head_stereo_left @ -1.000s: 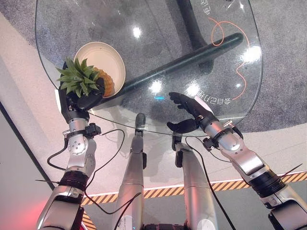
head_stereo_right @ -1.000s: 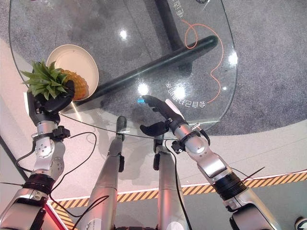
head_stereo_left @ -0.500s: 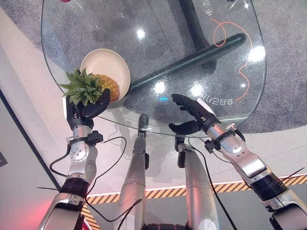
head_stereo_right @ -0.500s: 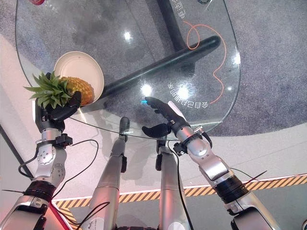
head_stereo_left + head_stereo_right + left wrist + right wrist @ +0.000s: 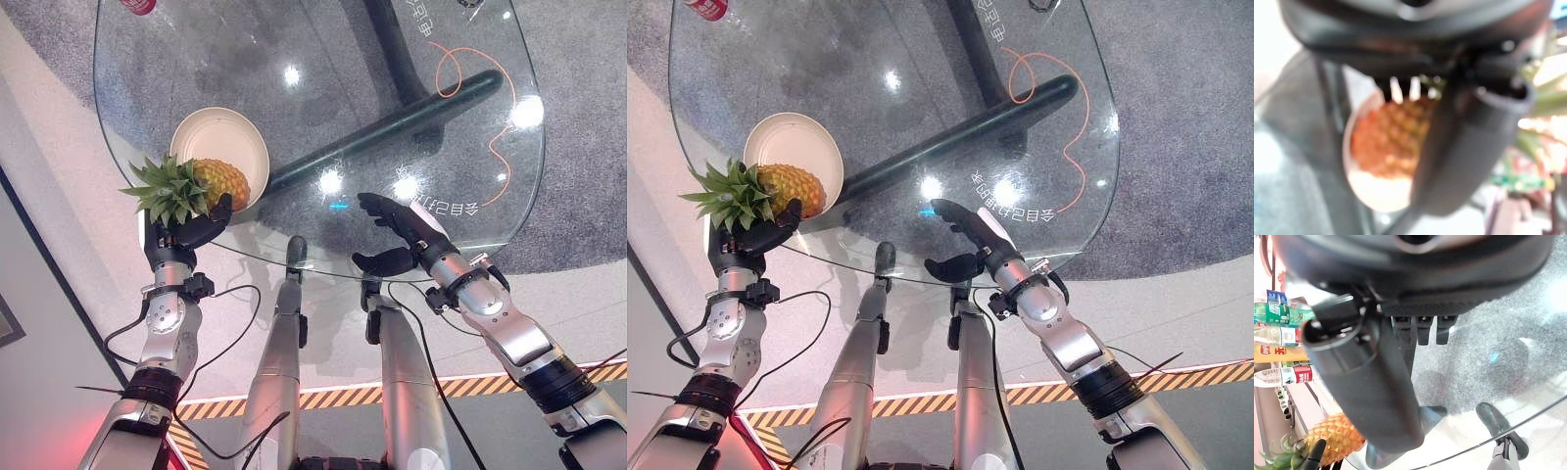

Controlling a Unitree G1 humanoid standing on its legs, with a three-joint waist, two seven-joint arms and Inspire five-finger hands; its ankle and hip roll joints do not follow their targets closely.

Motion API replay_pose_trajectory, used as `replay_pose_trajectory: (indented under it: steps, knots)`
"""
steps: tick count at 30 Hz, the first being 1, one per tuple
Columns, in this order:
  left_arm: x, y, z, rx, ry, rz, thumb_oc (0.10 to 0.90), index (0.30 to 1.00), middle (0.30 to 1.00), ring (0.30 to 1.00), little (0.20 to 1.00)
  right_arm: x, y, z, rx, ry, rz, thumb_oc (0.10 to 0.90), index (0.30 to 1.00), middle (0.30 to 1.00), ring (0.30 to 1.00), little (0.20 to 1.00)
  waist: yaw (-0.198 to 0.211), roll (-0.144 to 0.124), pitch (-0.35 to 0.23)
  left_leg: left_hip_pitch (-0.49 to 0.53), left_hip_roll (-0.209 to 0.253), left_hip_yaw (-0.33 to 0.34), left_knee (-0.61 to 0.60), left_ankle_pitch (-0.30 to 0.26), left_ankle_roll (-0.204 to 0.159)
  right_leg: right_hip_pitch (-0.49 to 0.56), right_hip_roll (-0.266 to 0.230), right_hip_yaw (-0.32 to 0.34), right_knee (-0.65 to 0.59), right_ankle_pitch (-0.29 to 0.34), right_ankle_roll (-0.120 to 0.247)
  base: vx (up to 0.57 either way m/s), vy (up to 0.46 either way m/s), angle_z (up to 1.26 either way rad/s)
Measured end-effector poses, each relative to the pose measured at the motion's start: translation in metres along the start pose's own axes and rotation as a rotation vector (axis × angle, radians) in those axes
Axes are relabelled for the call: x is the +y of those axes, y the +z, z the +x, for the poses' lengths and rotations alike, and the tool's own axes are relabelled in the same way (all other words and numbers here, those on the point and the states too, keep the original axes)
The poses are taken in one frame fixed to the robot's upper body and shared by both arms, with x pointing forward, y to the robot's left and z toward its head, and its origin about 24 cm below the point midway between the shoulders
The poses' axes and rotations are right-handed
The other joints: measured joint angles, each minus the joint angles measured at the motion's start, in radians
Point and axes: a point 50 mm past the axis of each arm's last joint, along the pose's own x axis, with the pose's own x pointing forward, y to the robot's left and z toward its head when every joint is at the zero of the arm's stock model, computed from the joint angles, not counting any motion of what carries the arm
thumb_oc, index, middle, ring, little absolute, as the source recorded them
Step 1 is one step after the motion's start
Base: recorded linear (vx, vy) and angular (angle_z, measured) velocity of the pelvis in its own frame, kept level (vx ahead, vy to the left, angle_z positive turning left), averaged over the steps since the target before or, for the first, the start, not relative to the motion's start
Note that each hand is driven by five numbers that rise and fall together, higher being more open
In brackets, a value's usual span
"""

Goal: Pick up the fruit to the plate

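A pineapple (image 5: 220,182) with a green leafy crown (image 5: 165,188) lies tilted, its body over the near rim of the cream plate (image 5: 217,138) on the glass table. My left hand (image 5: 183,232) is spread wide around it near the base of the crown, fingers curled under the fruit; the left wrist view shows the orange body (image 5: 1386,142) past my thumb (image 5: 1471,142) with the plate (image 5: 1374,193) behind it. My right hand (image 5: 404,233) hovers open above the table's near edge, fingers straight, holding nothing; its thumb (image 5: 1364,377) shows large in its wrist view.
The round glass table (image 5: 323,88) has a dark base bar (image 5: 392,117) beneath it and an orange looped line printed at the right. A red-labelled bottle (image 5: 705,8) stands at the far left edge. Bottles (image 5: 1276,340) stand on the far left part of the table.
The camera has shifted. My left hand has shifted a little, and the pineapple's body still lies over the plate's rim. The right hand has stayed open in place.
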Motion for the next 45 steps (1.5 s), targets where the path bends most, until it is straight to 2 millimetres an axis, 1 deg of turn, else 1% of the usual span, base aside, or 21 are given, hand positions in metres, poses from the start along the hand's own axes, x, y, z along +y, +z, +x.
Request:
replay_pose_trajectory:
  steps: [10, 15, 18, 23, 26, 32, 36, 41, 45]
  knots:
    - [-0.002, 0.004, -0.002, -0.017, -0.034, 0.060, 0.800, 0.900, 0.900, 0.900, 0.900, 0.002, 0.006, -0.001, -0.027, 0.008, 0.000, 0.800, 0.900, 0.900, 0.900, 0.900, 0.001, 0.000, 0.000, 0.008, 0.000, 0.001, -0.001, 0.003, 0.006, 0.007, 0.000, 0.002, -0.001, 0.000, 0.000, 0.00, 0.000, 0.00]
    - [-0.002, 0.012, -0.005, -0.052, -0.068, 0.130, 0.800, 0.900, 0.900, 0.900, 0.900, 0.001, 0.005, -0.003, -0.025, 0.009, 0.006, 0.800, 0.900, 0.900, 0.900, 0.900, -0.001, 0.000, 0.000, 0.029, 0.000, 0.002, -0.003, 0.000, 0.002, 0.025, 0.000, 0.004, 0.002, -0.001, 0.000, 0.00, 0.000, 0.00]
    - [-0.004, 0.017, -0.005, -0.060, -0.093, 0.160, 0.800, 0.900, 0.900, 0.900, 0.900, 0.002, 0.002, -0.005, -0.013, 0.009, 0.011, 0.800, 0.900, 0.900, 0.900, 0.900, 0.000, 0.001, 0.000, 0.040, 0.000, 0.003, -0.003, -0.002, 0.006, 0.032, 0.001, 0.006, 0.006, -0.001, -0.001, 0.00, 0.000, 0.00]
    - [-0.005, 0.019, -0.004, -0.042, -0.113, 0.183, 0.800, 0.900, 0.900, 0.900, 0.900, 0.004, -0.004, -0.009, 0.008, 0.013, 0.020, 0.800, 0.900, 0.900, 0.900, 0.900, -0.001, 0.005, 0.001, 0.065, -0.001, 0.007, -0.006, -0.004, 0.008, 0.056, 0.001, 0.010, 0.006, -0.003, -0.001, 0.00, 0.000, 0.00]
    - [-0.003, 0.014, -0.006, -0.003, -0.110, 0.193, 0.800, 0.900, 0.900, 0.900, 0.900, 0.006, -0.008, -0.012, 0.020, 0.017, 0.025, 0.800, 0.900, 0.900, 0.900, 0.900, 0.000, 0.007, 0.001, 0.085, 0.000, 0.017, -0.012, -0.004, 0.009, 0.068, 0.001, 0.019, 0.006, -0.007, 0.005, 0.00, -0.040, -0.05]
    - [0.007, -0.002, -0.019, 0.103, -0.093, 0.216, 0.800, 0.900, 0.900, 0.900, 0.900, 0.008, -0.015, -0.018, 0.044, 0.020, 0.038, 0.800, 0.900, 0.900, 0.900, 0.900, -0.002, 0.025, 0.002, 0.128, -0.001, 0.019, -0.023, -0.003, 0.012, 0.114, 0.000, 0.020, -0.010, -0.011, 0.011, -0.01, -0.032, 0.00]
    - [0.014, -0.010, -0.029, 0.149, -0.093, 0.215, 0.800, 0.900, 0.900, 0.900, 0.900, 0.008, -0.017, -0.020, 0.046, 0.017, 0.043, 0.800, 0.900, 0.900, 0.900, 0.900, 0.001, 0.027, 0.003, 0.151, -0.002, 0.019, -0.026, -0.005, 0.015, 0.138, -0.001, 0.020, -0.012, -0.014, 0.013, -0.01, -0.045, 0.02]
    - [0.024, -0.021, -0.043, 0.217, -0.074, 0.179, 0.800, 0.900, 0.900, 0.900, 0.900, 0.008, -0.019, -0.023, 0.042, 0.021, 0.047, 0.800, 0.900, 0.900, 0.900, 0.900, 0.002, 0.030, 0.002, 0.204, -0.001, 0.018, -0.041, -0.009, 0.019, 0.190, -0.001, 0.018, -0.026, -0.017, 0.013, -0.01, -0.045, 0.00]
    - [0.027, -0.024, -0.048, 0.240, -0.069, 0.148, 0.800, 0.900, 0.900, 0.900, 0.900, 0.011, -0.023, -0.026, 0.059, 0.028, 0.055, 0.800, 0.900, 0.900, 0.900, 0.900, 0.004, 0.034, 0.002, 0.244, -0.001, 0.017, -0.048, -0.011, 0.022, 0.231, -0.003, 0.014, -0.028, -0.023, 0.012, 0.00, -0.055, 0.04]
